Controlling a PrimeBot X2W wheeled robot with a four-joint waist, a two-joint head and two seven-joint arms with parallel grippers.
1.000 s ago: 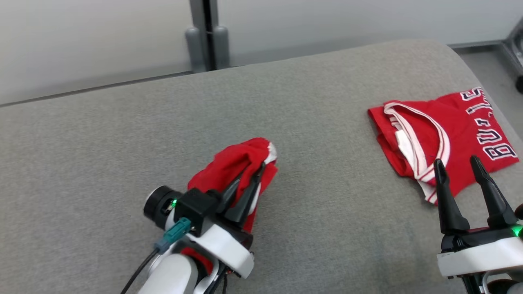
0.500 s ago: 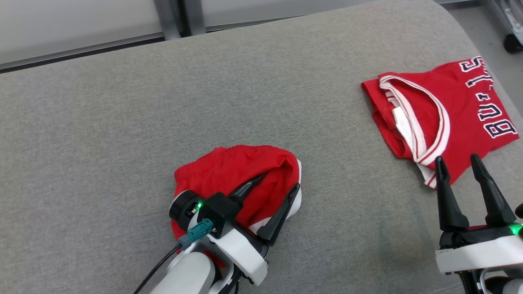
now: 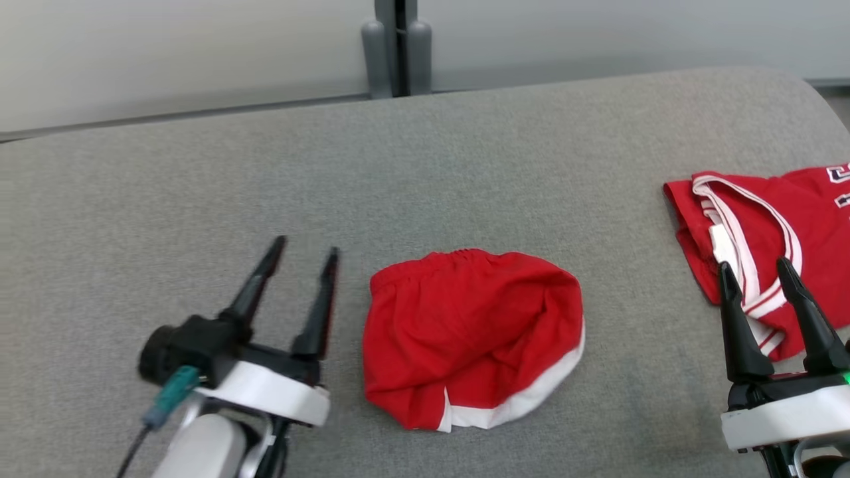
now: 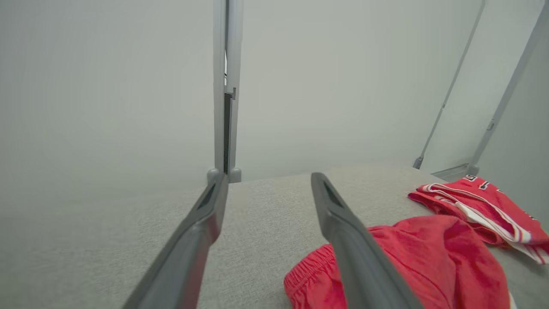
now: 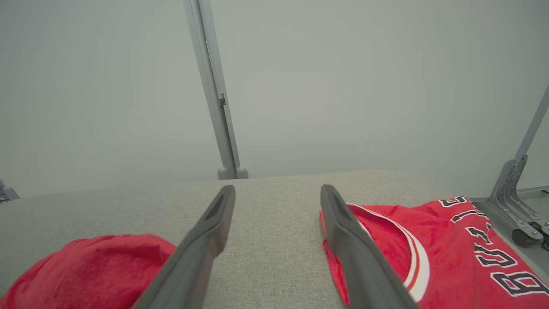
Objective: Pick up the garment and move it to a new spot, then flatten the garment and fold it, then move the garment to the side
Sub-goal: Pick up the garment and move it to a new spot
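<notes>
And there's the left end effector, fingers spread wide and empty, just beside the red shorts, off their left edge and not touching. The shorts lie rumpled in the middle of the grey bench, elastic waistband to the far side, white trim along the near edge. On the right, the right end effector is spread too, gripping nothing, its fingertips over the near edge of the red jersey, which lies well apart from the shorts.

I am holding my left gripper out low on my left, its two dark fingers spreading wide and clasping nothing. My right gripper is resting on my right, fingers parted, pointing forward.
</notes>
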